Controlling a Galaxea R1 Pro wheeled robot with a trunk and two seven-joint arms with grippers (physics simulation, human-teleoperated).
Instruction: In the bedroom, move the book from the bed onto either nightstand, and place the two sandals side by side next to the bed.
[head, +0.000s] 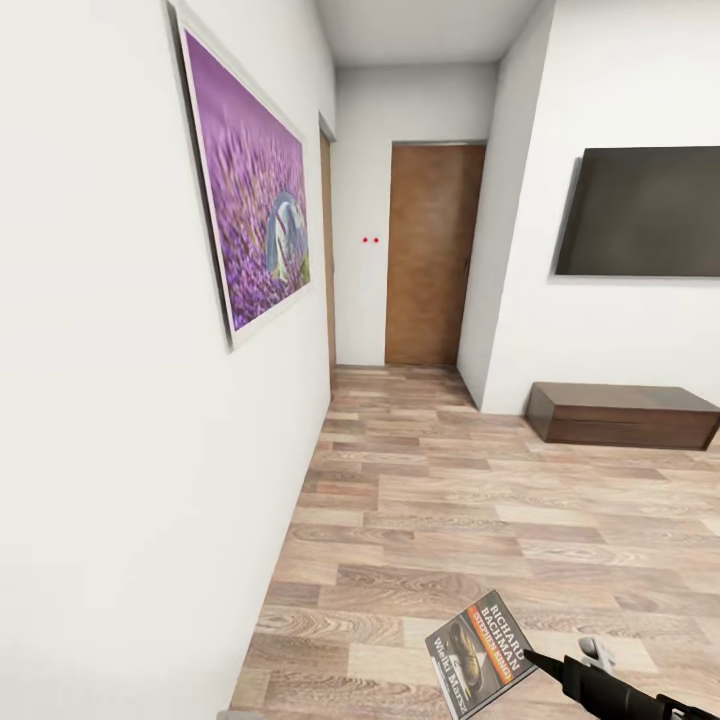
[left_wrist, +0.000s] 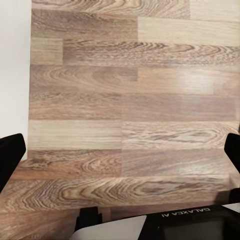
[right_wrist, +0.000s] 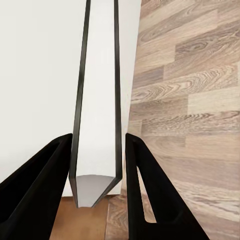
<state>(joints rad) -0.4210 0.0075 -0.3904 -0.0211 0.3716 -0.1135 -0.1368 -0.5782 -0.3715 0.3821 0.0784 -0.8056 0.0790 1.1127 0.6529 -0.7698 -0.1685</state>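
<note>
My right gripper (head: 537, 662) is shut on the book (head: 481, 651), a thin paperback with a dark cover, an orange band and white lettering. It is held low over the wood-plank floor at the bottom of the head view. In the right wrist view the book (right_wrist: 97, 100) stands edge-on between the two black fingers (right_wrist: 40, 190), white page edge showing, with the right gripper (right_wrist: 97, 145) closed around it. The left gripper (left_wrist: 122, 150) hangs open over bare floor, fingers far apart. The bed, the nightstand and the sandals are out of view.
A white wall with a purple painting (head: 250, 200) runs close along the left. Ahead, a narrow passage ends at a brown door (head: 435, 255). At the right, a dark TV (head: 640, 210) hangs above a low dark brown bench (head: 620, 415). Wood floor (head: 450, 520) lies open between them.
</note>
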